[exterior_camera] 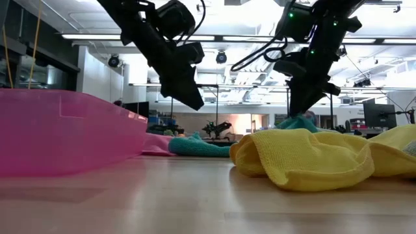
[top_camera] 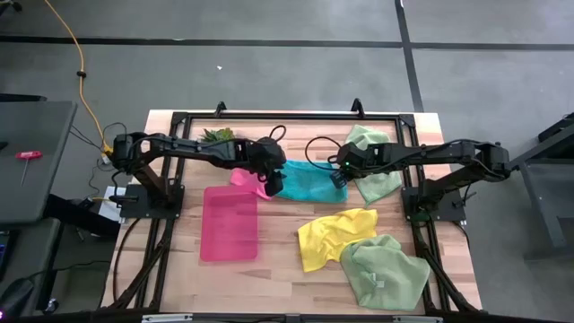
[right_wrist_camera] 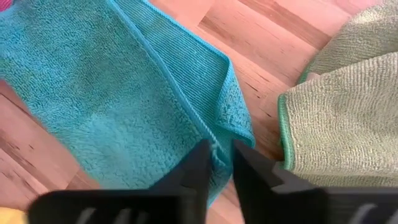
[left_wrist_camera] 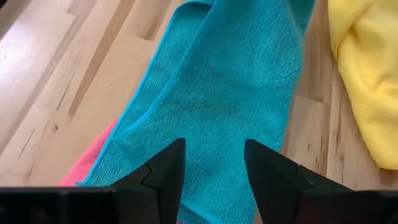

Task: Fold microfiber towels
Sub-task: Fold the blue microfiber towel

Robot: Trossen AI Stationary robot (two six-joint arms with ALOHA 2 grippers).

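Two grippers over my teal towel (top_camera: 309,183), mid-table toward the far edge. Left gripper (left_wrist_camera: 213,163) hangs above its pink-towel (top_camera: 242,177) end, fingers apart, holding nothing. Right gripper (right_wrist_camera: 221,163), just starting to open, still holding the end by the green towel (top_camera: 375,161).

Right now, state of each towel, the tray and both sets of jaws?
teal towel: folded, right end still held up
pink towel: partly under teal
yellow towel: crumpled
green towel by right arm: unfolded, rumpled
front green towel: crumpled
tray: empty
left gripper: jaws open above teal
right gripper: jaws slightly apart
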